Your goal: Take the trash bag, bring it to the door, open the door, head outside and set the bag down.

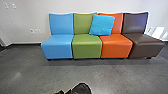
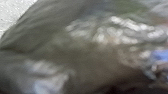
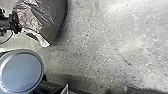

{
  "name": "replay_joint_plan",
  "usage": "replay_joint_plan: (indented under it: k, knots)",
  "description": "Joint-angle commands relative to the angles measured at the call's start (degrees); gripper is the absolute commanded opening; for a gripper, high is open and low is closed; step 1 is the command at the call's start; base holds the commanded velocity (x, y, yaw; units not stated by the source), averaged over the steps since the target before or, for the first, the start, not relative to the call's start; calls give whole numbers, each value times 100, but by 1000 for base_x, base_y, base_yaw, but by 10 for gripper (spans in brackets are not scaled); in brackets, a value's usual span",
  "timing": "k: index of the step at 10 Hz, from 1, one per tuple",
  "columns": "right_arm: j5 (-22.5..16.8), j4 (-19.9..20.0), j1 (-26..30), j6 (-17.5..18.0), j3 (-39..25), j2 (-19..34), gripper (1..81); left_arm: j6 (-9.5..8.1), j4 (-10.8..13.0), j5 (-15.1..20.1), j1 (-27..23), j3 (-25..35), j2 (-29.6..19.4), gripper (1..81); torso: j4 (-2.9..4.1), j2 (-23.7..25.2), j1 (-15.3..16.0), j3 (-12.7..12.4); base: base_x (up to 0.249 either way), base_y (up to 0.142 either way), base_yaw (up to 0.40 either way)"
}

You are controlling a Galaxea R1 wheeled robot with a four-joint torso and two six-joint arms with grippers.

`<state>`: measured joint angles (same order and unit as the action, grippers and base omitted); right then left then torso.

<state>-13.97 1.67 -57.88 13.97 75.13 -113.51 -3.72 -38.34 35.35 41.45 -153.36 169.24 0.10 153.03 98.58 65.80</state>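
The trash bag (image 1: 81,89) at six o'clock looks lifted, left gripper (image 3: 17,23) clamped on it; right gripper, I can't tell. The door and set-down remain.

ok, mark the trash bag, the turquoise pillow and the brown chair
Trash bag (image 3: 53,16): right wrist view, side of its dark body.
Turquoise pillow (image 1: 102,25): head view, middle of its front.
Brown chair (image 1: 147,40): head view, seat top.

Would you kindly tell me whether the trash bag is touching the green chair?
Apart. The head view shows a plain stretch of grey floor between the trash bag and the green chair.
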Motion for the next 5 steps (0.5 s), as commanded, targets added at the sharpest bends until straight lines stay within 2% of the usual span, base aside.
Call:
replay_joint_plan:
  k: [1,2,3,5]
  knots:
    - [-264,132,439,-8,-114,317,811,3,45,280,-660,-37,118,811,0,167,111,0,0,0,0]
    - [-264,132,448,-8,-114,308,811,-6,213,60,-546,-63,216,811,0,22,22,2,0,0,0]
    - [-264,141,448,-8,-123,308,811,-6,380,-257,-449,-72,295,811,0,68,50,2,0,0,0]
    - [-264,140,448,-8,-114,326,811,-15,625,-660,-238,-80,356,811,0,68,53,2,0,0,0]
